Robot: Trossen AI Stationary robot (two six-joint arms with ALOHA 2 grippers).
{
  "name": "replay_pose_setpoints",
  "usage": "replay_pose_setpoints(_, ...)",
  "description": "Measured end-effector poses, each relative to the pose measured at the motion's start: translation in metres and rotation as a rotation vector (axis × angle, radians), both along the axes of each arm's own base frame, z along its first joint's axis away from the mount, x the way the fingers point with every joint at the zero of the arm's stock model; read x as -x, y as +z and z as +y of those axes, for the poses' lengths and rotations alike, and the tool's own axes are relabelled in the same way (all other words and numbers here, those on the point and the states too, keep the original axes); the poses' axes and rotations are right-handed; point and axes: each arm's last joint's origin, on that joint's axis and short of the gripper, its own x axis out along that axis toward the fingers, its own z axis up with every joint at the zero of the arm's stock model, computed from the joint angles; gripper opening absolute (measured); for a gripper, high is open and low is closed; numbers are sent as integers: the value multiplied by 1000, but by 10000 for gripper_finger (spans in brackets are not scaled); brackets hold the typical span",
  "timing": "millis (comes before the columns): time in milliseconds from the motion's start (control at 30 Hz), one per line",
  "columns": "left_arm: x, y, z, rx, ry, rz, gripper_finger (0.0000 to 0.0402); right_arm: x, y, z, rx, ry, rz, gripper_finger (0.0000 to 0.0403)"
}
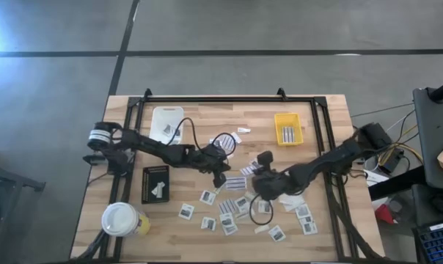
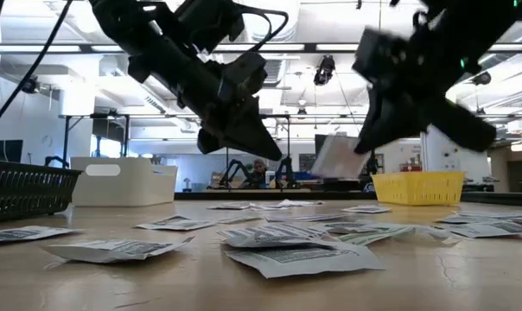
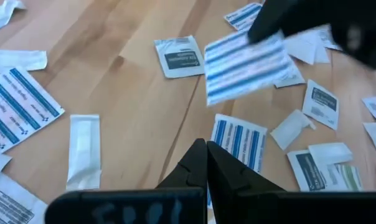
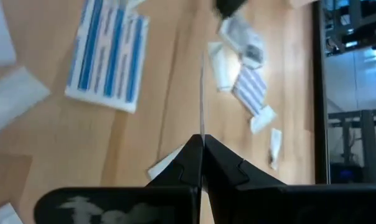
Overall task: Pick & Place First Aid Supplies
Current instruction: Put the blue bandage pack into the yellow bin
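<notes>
Several small flat white first aid packets [image 1: 229,220] and blue-striped ones [image 3: 239,142] lie flat and scattered on the wooden table. My right gripper [image 4: 202,142] is shut on one blue-striped packet [image 3: 244,65], held above the table near its middle. My left gripper [image 3: 206,149] hovers just left of it, also over the packets. It is shut, with nothing showing between its fingers. In the low view both grippers, the left [image 2: 274,154] and the right [image 2: 360,151], hang clear of the tabletop. My right gripper pinches the striped packet between its two fingers at one edge [image 3: 272,38], close to a corner. The fingers slant down from the table's right side. The packet is lifted clear and sticks out ahead of the fingertips, showing edge-on [image 4: 202,93] in the right wrist view.
A white tray [image 1: 166,121] stands at the far left, a yellow tray [image 1: 287,128] at the far right, and a black tray [image 1: 155,183] at the left. A white-topped yellow cup [image 1: 122,218] stands at the near left corner. A black frame [image 1: 229,97] borders the table.
</notes>
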Motion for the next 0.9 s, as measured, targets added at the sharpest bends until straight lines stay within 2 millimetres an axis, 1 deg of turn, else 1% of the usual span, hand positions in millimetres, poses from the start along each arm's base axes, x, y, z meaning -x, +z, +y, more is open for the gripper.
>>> replay_pose_setpoints(167, 1, 1, -4, -37, -39, 7, 2, 16, 29, -7, -56, -51, -82, 8)
replay_pose_setpoints(267, 2, 1, -9, -68, -57, 7, 2, 27, 46, -12, -57, -102, -156, 8)
replay_pose_setpoints(467, 2, 1, -14, -111, -61, 9, 2, 50, 71, -26, -30, -235, -289, 8)
replay_pose_setpoints(667, 2, 1, -16, -118, -72, 8, 2, 69, 81, -38, 16, -367, -408, 8)
replay_pose_setpoints(800, 2, 1, -16, -118, -72, 8, 2, 78, 81, -48, 49, -465, -478, 8)
replay_pose_setpoints(900, 2, 1, -16, -118, -73, 8, 2, 82, 78, -57, 105, -545, -531, 8)
